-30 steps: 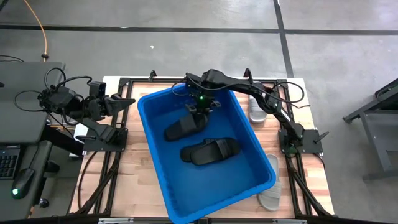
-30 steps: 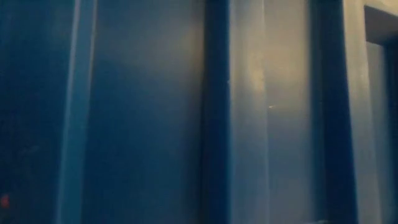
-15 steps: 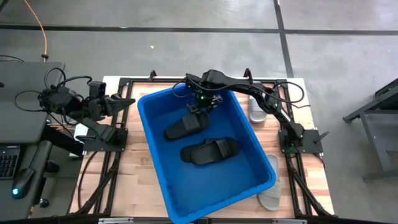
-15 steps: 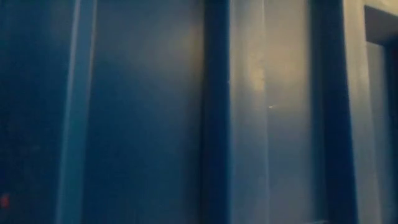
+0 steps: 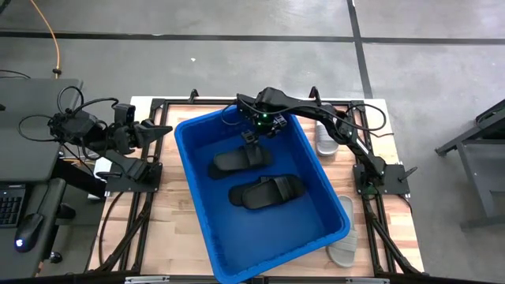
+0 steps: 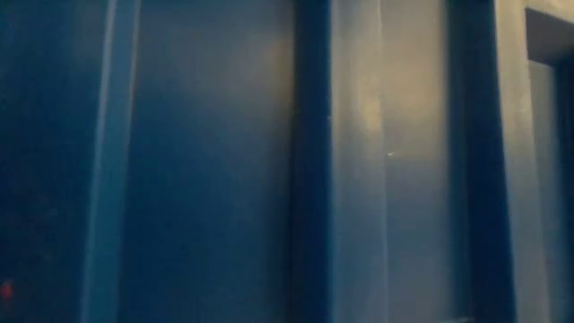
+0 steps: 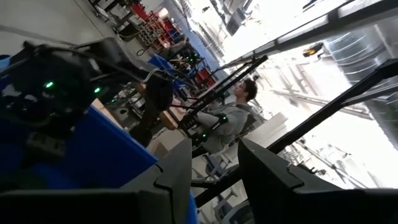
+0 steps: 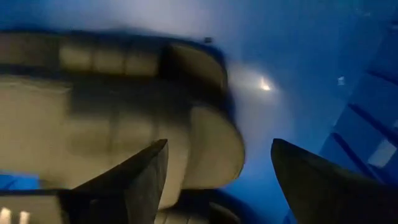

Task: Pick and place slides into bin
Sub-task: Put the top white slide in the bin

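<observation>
The blue bin [image 5: 201, 134] stands mid-table, and its ribbed wall fills the low view [image 6: 215, 161]. Two overlapping pairs of black slides lie on its floor: one toward the far side [image 5: 241, 158], one in the middle [image 5: 268, 192]. My right gripper [image 5: 253, 136] hangs open just above the far pair's far end, touching nothing. In the right wrist view its fingers [image 8: 217, 149] stand wide apart over that pair [image 8: 124, 118]. Two pale slides rest on the table right of the bin, one far [image 5: 327, 139], one near [image 5: 344, 243]. My left gripper [image 5: 162, 130] waits open at the table's left, also seen in its wrist view [image 7: 214, 168].
The bin covers most of the table's middle. Bare wooden table [image 5: 166, 213] shows to its left and a narrow strip to its right. Black frame rails [image 5: 379, 177] run along both sides. A person [image 7: 239, 106] is in the room beyond the table.
My right gripper has gone a little down and toward the table's far edge, away from the far pair of black slides. That pair, which stood tilted under the gripper, has settled flatter on the bin's floor and turned slightly.
</observation>
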Robot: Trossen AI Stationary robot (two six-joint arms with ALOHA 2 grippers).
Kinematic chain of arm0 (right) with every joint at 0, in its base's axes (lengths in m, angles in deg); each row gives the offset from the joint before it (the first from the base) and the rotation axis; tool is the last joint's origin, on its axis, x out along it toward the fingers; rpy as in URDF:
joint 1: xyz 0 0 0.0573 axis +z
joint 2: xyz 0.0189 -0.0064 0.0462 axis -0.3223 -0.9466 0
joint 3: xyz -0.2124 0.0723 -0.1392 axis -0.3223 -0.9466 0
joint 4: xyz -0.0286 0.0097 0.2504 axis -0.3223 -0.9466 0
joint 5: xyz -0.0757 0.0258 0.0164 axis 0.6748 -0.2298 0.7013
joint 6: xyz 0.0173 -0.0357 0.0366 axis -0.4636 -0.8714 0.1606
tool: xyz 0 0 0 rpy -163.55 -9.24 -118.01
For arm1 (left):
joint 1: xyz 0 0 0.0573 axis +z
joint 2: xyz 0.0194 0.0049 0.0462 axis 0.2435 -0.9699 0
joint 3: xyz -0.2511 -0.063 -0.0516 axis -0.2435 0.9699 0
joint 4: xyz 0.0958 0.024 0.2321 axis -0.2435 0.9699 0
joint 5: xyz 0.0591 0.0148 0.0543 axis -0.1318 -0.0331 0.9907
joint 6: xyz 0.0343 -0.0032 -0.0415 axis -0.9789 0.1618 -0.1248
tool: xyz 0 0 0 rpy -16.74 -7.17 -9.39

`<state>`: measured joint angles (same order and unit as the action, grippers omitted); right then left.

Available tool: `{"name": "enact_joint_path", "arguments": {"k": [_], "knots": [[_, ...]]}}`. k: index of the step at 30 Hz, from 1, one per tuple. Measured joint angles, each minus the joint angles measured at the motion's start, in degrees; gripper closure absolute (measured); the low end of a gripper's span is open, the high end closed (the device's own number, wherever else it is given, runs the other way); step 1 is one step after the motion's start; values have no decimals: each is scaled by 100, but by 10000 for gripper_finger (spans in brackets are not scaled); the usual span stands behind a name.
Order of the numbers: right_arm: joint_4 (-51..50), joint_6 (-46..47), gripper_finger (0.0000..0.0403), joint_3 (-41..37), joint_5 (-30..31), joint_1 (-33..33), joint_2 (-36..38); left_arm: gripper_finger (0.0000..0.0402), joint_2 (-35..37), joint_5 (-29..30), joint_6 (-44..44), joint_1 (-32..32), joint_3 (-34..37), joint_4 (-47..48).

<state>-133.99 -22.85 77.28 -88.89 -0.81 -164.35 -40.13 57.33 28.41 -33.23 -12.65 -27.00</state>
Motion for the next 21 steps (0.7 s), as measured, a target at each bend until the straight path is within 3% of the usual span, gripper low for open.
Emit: {"name": "enact_joint_path", "arguments": {"k": [4, 7, 21], "knots": [[-108, -268, 132, 333, -343, -2, 4, 279, -1, 2, 0, -2, 2, 142], [-434, -370, 132, 657, -240, 0, 23, 279, -1, 2, 0, 0, 2, 166], [-741, -311, 132, 499, -381, 153, 1157, 279, -3, 142, 0, 0, 2, 241]]}}
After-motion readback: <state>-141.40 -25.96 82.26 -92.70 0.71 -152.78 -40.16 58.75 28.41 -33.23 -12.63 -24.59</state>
